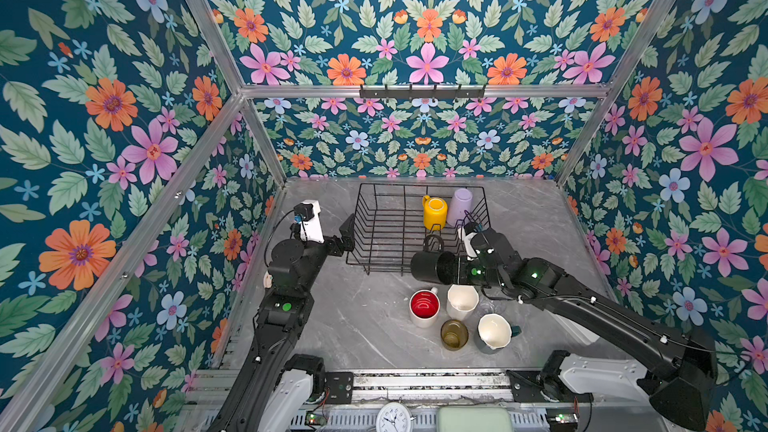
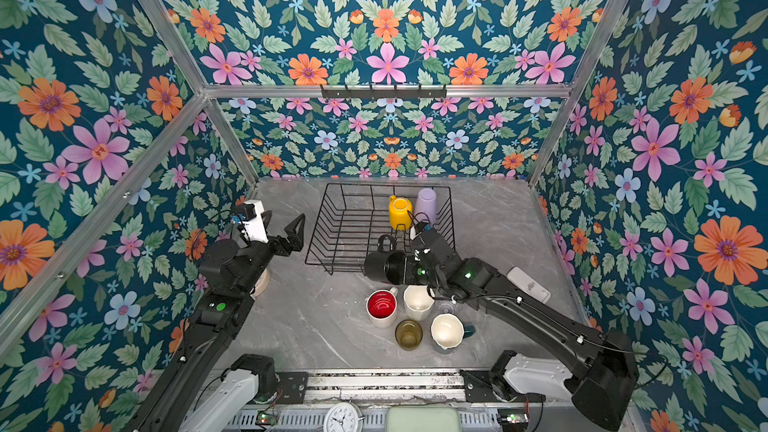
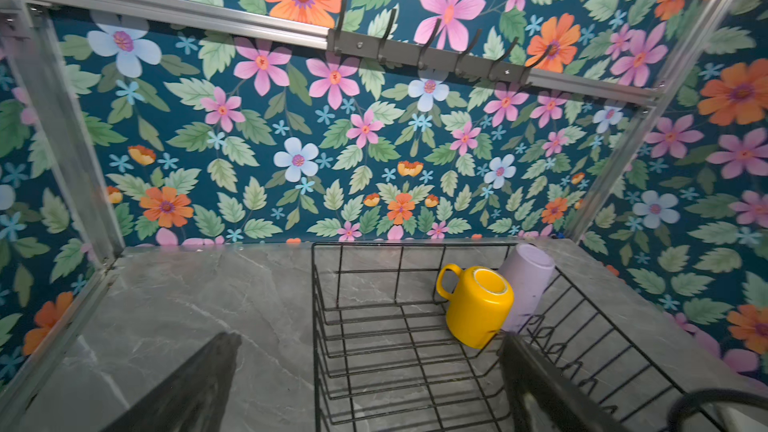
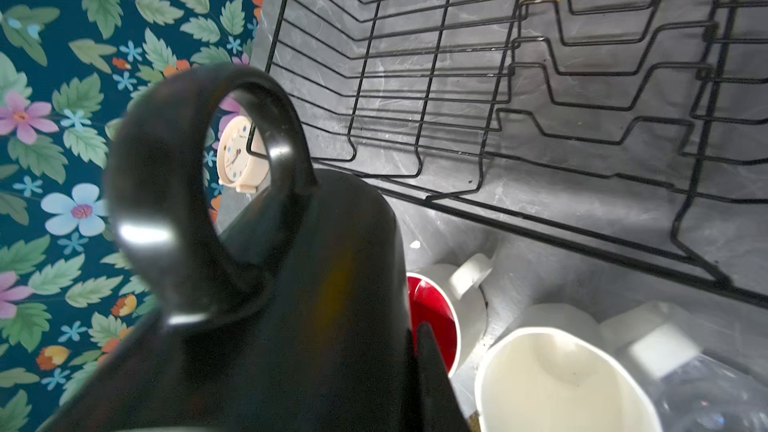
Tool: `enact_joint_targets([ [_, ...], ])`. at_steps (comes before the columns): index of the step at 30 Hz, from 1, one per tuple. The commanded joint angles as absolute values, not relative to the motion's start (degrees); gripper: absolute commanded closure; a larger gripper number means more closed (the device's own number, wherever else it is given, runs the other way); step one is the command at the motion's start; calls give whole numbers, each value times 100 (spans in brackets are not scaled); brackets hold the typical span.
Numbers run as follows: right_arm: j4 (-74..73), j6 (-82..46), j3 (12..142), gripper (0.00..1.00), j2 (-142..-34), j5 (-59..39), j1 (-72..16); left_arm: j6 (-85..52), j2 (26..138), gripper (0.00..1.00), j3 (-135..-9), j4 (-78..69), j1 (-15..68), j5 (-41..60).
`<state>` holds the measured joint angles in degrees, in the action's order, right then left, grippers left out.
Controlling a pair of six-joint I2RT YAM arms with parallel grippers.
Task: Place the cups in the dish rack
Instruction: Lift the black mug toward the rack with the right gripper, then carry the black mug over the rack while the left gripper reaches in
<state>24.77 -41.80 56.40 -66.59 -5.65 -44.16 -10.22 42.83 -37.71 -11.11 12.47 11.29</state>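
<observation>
A yellow ceramic mug [image 1: 435, 212] and lilac tumbler [image 1: 460, 205] are set upturned in the black wire dish rack [image 1: 386, 238]; other cups [image 1: 461, 301] are clustered on the grey tabletop [image 1: 353, 326]. A glossy black mug [image 1: 428, 265] is clamped by the right gripper [image 1: 453, 270] at the rack's near edge; the left gripper [image 1: 348, 237] is spread wide.

Found no word or brand legible anywhere. Made out dark hour numerals ringing the face of the white clock [image 2: 343, 418] at the near edge in both top views, each too small to read with certainty. Noted coloured dots in place of numerals on the cream clock [image 4: 240, 155] in the right wrist view, with a faint line of print near its top, unreadable. Saw a small dark mark on the white flat device [image 2: 530, 284] lying on the counter [image 2: 324, 326], blurred beyond reading.
</observation>
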Motion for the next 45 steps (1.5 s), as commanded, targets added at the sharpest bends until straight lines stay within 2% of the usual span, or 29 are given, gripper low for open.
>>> enact_joint_targets([
  [1,1701,-4106,5549,100,-6481,-1127,-4026,-1136,4298,0,-3711,-1677,1246,2195],
  [8,1519,-3992,5573,100,-6319,-1659,-3306,-1625,4729,0,-3734,-2307,1248,4226],
  [17,727,-3804,5655,100,-6517,-2546,-2902,-2711,5114,0,-3562,-3636,1248,5478],
  [23,196,-3454,5788,100,-6666,-3138,-2908,-3760,5157,0,-3227,-4898,1248,5878],
  [34,-928,-3346,5997,100,-7046,-4428,-2924,-4740,5231,0,-2988,-5941,1246,6195],
  [45,-1020,-3091,6366,100,-7379,-4658,-3241,-5307,5445,0,-2928,-6698,1248,6370],
])
